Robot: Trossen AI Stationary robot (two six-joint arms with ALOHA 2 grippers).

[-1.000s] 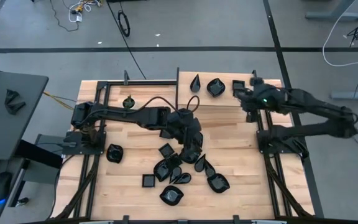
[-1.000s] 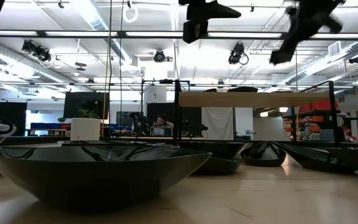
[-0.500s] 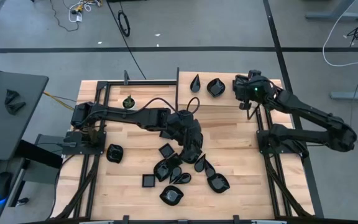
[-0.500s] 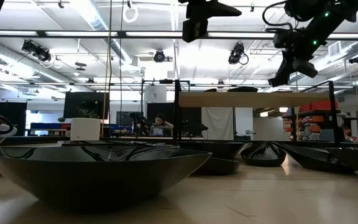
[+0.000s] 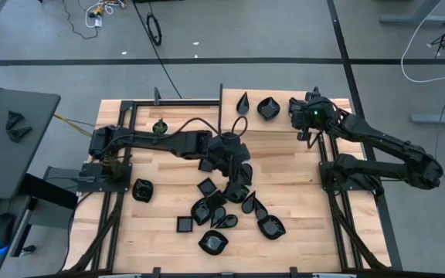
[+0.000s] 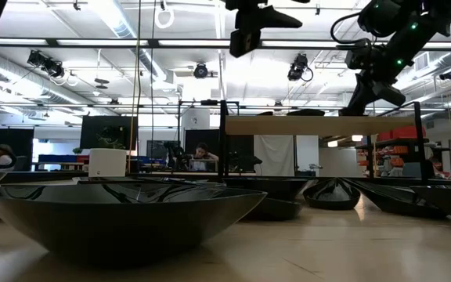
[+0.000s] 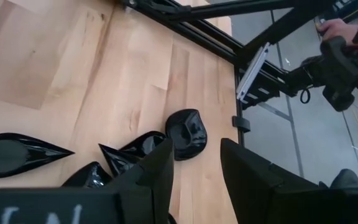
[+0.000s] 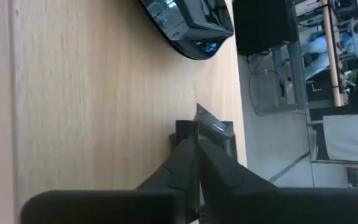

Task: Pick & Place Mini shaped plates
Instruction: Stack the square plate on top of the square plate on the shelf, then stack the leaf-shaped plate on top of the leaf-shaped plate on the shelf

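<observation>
Your left gripper hangs with its fingers parted and empty at the middle of the table, just above the far edge of a cluster of about ten mini shaped plates spread over the near half. One more plate lies apart to the left, and three sit along the far edge. Your right gripper, fingers pressed together and empty, hovers at the right end of those three.

A pale wooden surface sits on a grey floor, with a black frame along its far edge. A small potted plant stands near the left rear. A dark desk lies beside it, and cables trail across the floor. Beyond, a person sits under ceiling lights.
</observation>
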